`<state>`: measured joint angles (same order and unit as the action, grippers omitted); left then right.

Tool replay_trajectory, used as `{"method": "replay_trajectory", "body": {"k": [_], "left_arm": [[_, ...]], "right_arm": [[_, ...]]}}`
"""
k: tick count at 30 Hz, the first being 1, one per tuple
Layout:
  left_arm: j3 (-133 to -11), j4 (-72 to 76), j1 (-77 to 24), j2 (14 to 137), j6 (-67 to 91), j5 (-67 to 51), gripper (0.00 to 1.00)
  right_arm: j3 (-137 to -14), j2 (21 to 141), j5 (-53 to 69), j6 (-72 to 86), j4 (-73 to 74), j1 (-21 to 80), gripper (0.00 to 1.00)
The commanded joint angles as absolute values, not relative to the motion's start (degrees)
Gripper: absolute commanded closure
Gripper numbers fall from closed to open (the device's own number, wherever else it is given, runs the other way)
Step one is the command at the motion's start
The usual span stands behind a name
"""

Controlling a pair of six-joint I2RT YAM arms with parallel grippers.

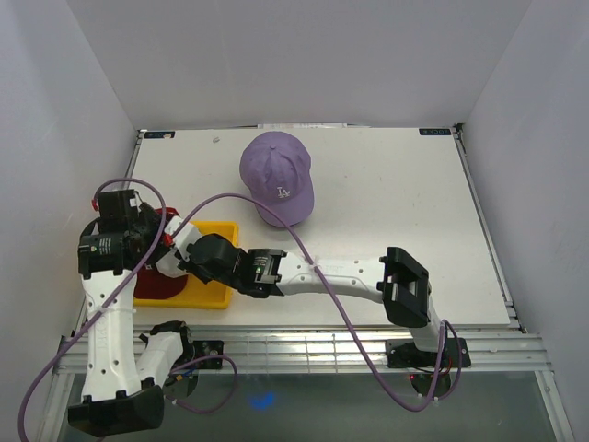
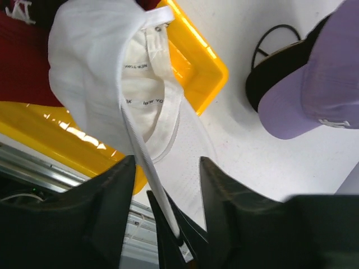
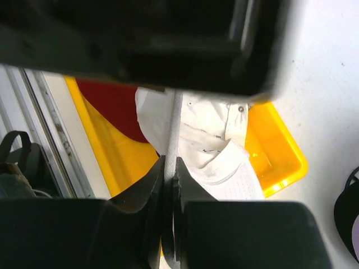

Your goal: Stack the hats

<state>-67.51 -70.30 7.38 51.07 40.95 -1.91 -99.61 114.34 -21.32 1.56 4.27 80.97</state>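
The white cap [image 2: 90,73] hangs over the yellow tray [image 1: 216,293] at the near left of the surface. It is pinched by a thin edge of its brim in the right gripper [image 3: 169,165], whose jaws are clenched tight on the fabric. The left gripper [image 2: 167,162] sits right up against the same edge with its jaws spread apart, one on each side of the brim and gripping nothing. From here the cap looks light and floppy. The crown sags and folds under its own weight, and only the brim seems likely to keep any shape. A pinch on that stiff brim should carry it, I'd say, but it will swing and twist. A hold across the crown seam would steady it better for setting down. The dark red cap [image 3: 112,101] lies in the tray beneath, and I can't tell whether the white one brushes it. The lavender cap [image 1: 276,175] sits well apart toward the far middle of the surface, on top of a black cap [image 2: 261,89], and that looks like the pile to add to. The tray's raised wall and the left arm crowding in close are what I'd watch, since loose cloth could snag on either.
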Motion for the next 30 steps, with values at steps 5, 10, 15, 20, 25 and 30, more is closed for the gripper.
{"method": "replay_trajectory", "body": {"k": [5, 10, 15, 20, 25, 30], "left_arm": [[-73.9, -66.4, 7.2, 49.0, 39.8, -4.7, 0.3], [-79.9, -65.0, 7.2, 50.5, 40.4, -4.0, 0.28], [-88.2, -63.7, 7.2, 53.9, 41.9, -3.3, 0.27], [-96.8, -59.9, 7.3, 56.6, 43.0, -6.1, 0.28], [-100.7, -59.2, 7.2, 57.4, 42.3, -8.1, 0.29], [-97.6, -57.4, 7.3, 54.7, 41.6, -10.4, 0.29]], "right_arm": [[-99.8, 109.9, -23.4, 3.8, 6.6, 80.6, 0.92], [-100.7, 108.5, -23.1, 6.4, 7.7, 80.1, 0.92], [-100.5, 106.8, -20.4, 10.5, 8.9, 78.0, 0.92], [-97.3, 102.7, -13.3, 18.0, 7.7, 73.8, 0.92], [-91.3, 95.6, -5.7, 25.4, 3.3, 68.6, 0.92], [-86.1, 90.5, 1.6, 36.4, -4.8, 62.5, 0.92]]}}
